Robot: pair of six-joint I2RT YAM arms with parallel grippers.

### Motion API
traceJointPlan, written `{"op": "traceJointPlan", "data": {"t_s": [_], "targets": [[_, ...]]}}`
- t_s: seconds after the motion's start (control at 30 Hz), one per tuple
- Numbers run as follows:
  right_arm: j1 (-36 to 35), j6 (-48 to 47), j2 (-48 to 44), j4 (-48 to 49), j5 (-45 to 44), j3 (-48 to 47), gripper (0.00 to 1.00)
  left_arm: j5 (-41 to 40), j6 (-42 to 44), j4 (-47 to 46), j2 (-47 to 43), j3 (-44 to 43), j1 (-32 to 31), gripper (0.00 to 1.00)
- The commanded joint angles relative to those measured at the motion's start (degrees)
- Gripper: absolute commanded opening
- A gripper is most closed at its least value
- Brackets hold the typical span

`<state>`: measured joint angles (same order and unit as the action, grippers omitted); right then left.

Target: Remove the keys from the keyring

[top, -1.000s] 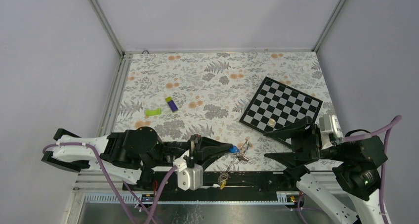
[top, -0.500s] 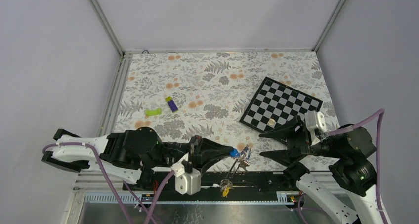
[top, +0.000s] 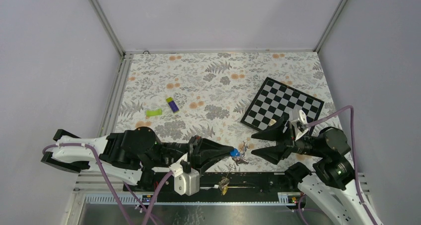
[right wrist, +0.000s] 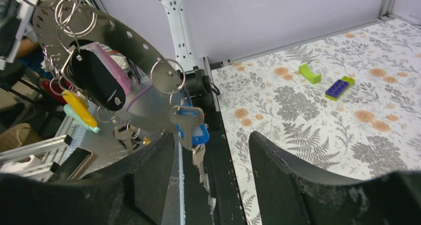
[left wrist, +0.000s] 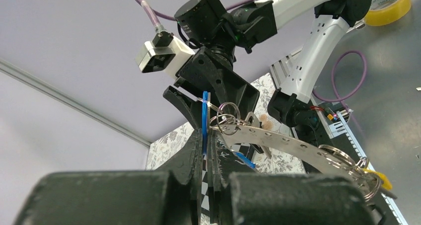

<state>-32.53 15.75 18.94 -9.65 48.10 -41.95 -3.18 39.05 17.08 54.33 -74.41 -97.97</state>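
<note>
Where the left gripper [left wrist: 205,135] pinches a blue key tag [left wrist: 204,111] above the near edge of the worktop [top: 208,81], we see the keyring [left wrist: 293,143], a flat grey perforated band, dangling keys [right wrist: 186,119]. The right gripper [right wrist: 213,155] gapes wide beside them, empty. Overhead, the keys blur together.

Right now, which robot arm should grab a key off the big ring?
The right one, probably. The right gripper is open and points at the keys dangling from the keyring, close by. The left gripper is shut on a blue tag, holding the keyring up, so it looks busy.
</note>
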Motion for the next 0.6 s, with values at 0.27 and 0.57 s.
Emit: {"op": "traceJointPlan", "data": {"t_s": [0.27,0.57], "targets": [[-0.1,14.2,-2.1,19.2,1.9,5.4,0.70,0.1,1.1,-8.1,-1.1,0.4,-0.3,0.00],[-0.1,20.6,-0.6,27.5,4.6,9.0,0.73,-0.2,1.5,-8.7,-0.8,0.5,-0.3,0.00]]}}
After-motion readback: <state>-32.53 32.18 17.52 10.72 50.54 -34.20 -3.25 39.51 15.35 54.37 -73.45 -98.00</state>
